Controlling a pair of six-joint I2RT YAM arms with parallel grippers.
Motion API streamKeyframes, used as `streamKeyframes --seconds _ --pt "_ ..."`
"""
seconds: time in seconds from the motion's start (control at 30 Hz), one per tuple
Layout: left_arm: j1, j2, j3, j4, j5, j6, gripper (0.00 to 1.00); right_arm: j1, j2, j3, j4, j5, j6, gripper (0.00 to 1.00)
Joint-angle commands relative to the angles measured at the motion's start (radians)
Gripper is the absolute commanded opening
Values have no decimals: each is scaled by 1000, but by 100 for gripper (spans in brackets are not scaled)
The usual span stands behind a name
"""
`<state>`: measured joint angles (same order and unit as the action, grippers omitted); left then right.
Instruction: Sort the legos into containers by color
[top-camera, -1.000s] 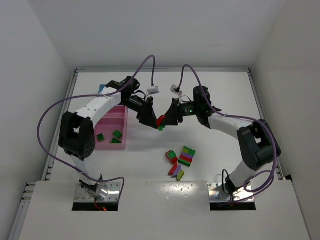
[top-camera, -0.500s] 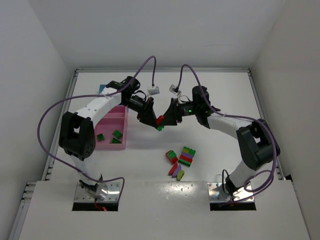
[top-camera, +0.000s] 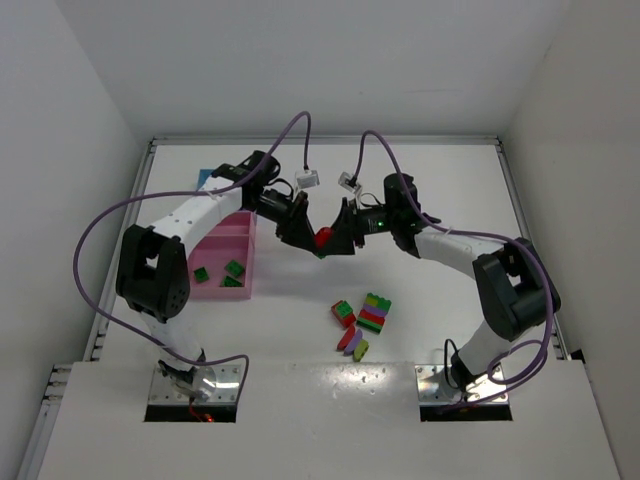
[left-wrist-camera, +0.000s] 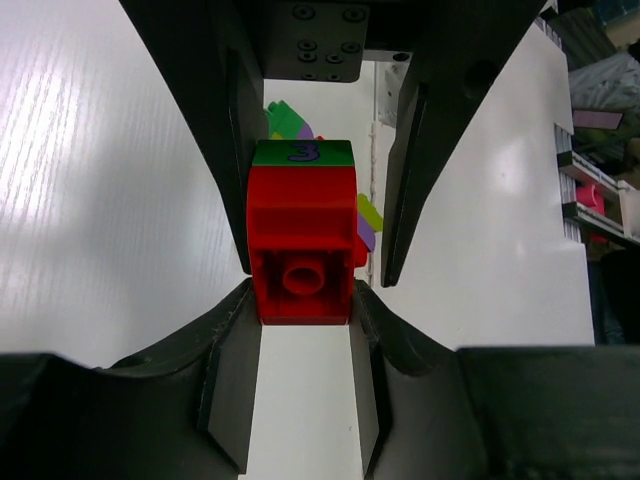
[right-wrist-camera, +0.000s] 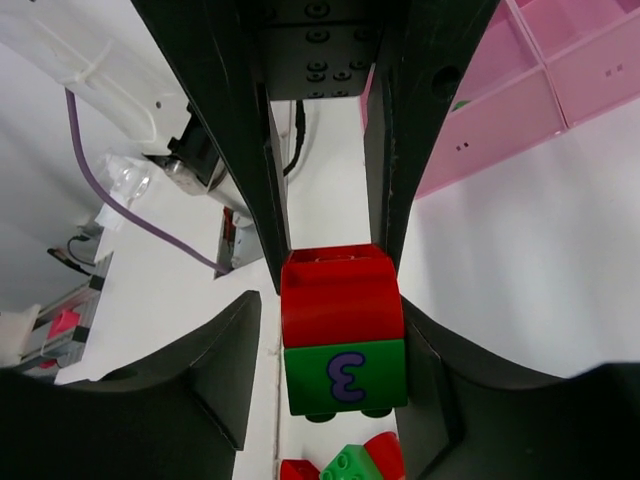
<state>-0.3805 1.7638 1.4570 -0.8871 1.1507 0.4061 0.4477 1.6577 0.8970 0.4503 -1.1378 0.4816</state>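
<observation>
A red lego (top-camera: 323, 237) with a green lego marked "3" (right-wrist-camera: 345, 375) joined to it hangs above the table between both grippers. My left gripper (top-camera: 312, 236) (left-wrist-camera: 302, 292) is shut on the red lego (left-wrist-camera: 300, 250). The right gripper (top-camera: 335, 240) (right-wrist-camera: 328, 305) stands open around the green end, with a gap beside its left finger (right-wrist-camera: 225, 350). The containers lie at the left: a pink tray (top-camera: 215, 240) (right-wrist-camera: 500, 110) holds three green legos (top-camera: 233, 268), and a blue corner (top-camera: 205, 177) shows behind the left arm.
Loose legos lie on the table in front of the grippers: a red-and-green piece (top-camera: 344, 312), a stacked multicoloured block (top-camera: 375, 312), and a red, purple and yellow-green row (top-camera: 352, 343). Purple cables arc over both arms. White walls close in the table.
The right gripper's jaws have spread off the block while the left has clamped on the red lego. The block and both grippers have hardly moved.
</observation>
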Motion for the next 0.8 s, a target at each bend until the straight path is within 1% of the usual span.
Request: streamKeyframes --seconds 0.0,0.03,0.1,0.13,0.2,0.23,0.3,0.33,0.43,0.53,0.77 --pt "-11 -44 5 48 27 5 13 8 -45 -6 13 -34 -40 52" --pt "-11 -44 5 48 27 5 13 8 -45 -6 13 -34 -40 52" --pt "-11 -44 5 57 27 5 13 8 -45 -6 13 -34 -49 46" --pt "-11 -44 5 57 27 -4 13 8 -45 -6 13 -34 -49 37" --pt "-11 -44 5 57 27 -4 13 8 -45 -15 13 -34 -49 30" --pt "-11 -44 5 57 27 -4 13 -1 -45 -15 13 -34 -49 23" --pt "-11 -44 5 57 27 -4 13 -1 -45 -15 25 -43 -49 17" --pt "-11 -44 5 57 27 -4 13 -1 -45 -15 25 -43 -49 12" --pt "12 -44 5 57 27 -4 13 -1 -55 -24 25 -53 -49 4" --pt "64 -44 5 57 40 -4 13 -10 -67 -33 36 -53 -58 1" --pt "175 -44 26 57 40 -13 12 -10 -88 -66 -25 -73 -118 0"
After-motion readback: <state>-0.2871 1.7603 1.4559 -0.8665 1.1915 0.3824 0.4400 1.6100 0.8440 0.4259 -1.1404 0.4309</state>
